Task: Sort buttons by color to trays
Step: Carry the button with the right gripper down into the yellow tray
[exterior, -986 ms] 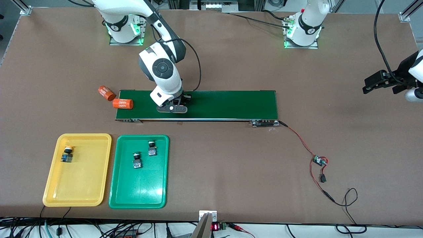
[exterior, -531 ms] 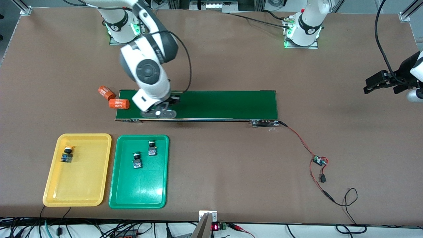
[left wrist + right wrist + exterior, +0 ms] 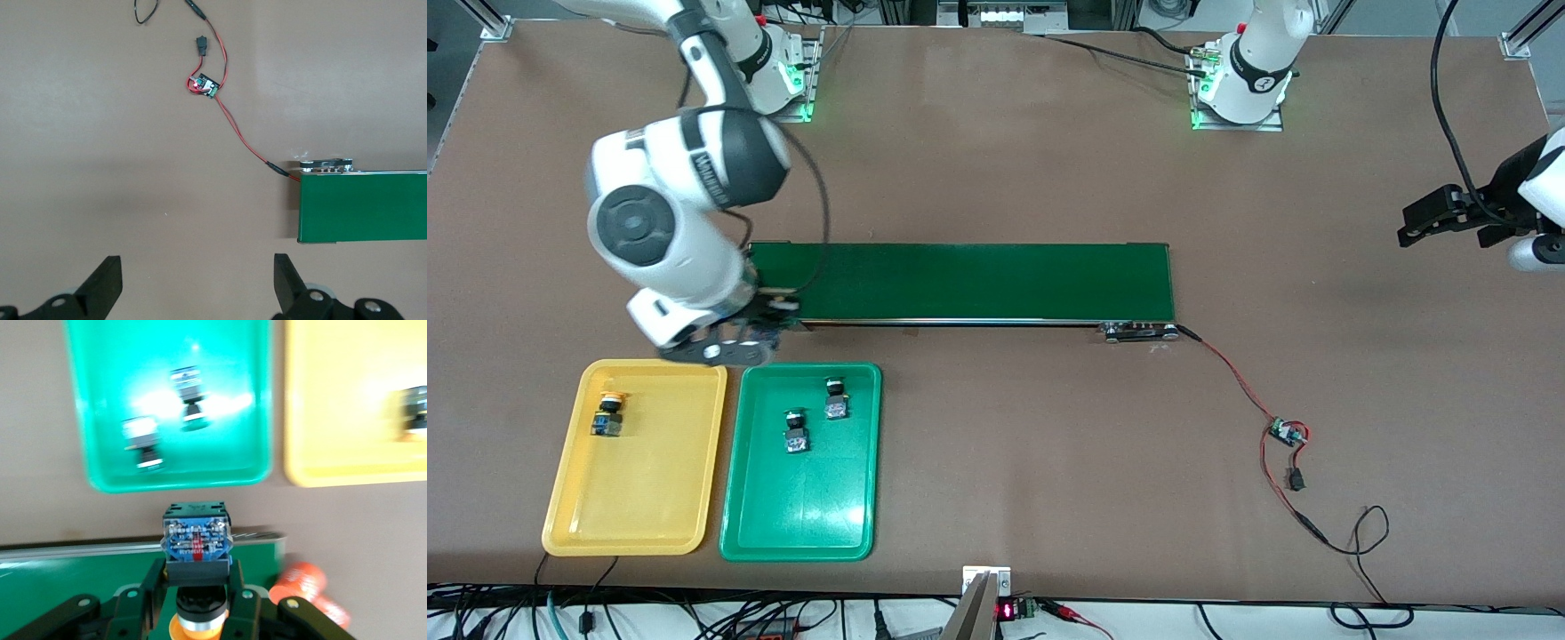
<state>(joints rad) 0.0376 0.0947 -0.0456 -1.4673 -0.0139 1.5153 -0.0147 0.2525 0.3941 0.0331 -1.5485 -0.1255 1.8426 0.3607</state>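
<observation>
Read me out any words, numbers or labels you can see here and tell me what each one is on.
None reads clearly.
Right arm's dark band: white lettering, blurred.
Small display at the table's nearest edge: red digits, too small.
Orange cylinders: print blurred.
Button in the right gripper: no legible marking.
Left gripper, open over bare table: no text.

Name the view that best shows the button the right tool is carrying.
Right wrist view: the yellow-capped button sits large between the right tool fingers. In the front view the arm hides it; the left wrist view misses it.
</observation>
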